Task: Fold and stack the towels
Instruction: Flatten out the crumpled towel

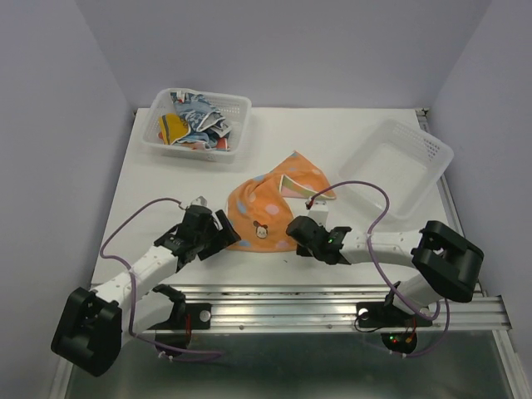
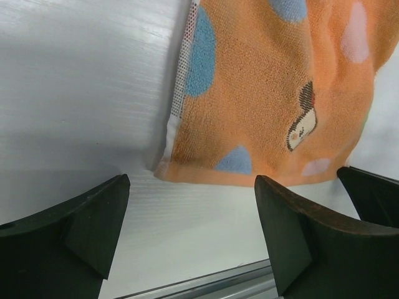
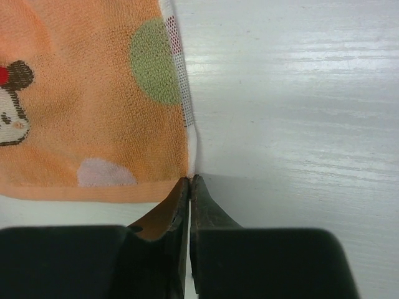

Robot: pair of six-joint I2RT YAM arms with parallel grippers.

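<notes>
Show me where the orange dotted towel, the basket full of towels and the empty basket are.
orange dotted towel (image 1: pixel 264 212): top view, middle of the cloth.
basket of towels (image 1: pixel 193 153): top view, near wall.
empty basket (image 1: pixel 397 170): top view, bare floor.

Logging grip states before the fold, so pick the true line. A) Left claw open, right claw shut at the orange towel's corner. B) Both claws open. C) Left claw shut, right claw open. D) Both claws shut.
A: the left claw stands wide open near the edge of the orange towel; the right claw is shut at its corner.
</notes>
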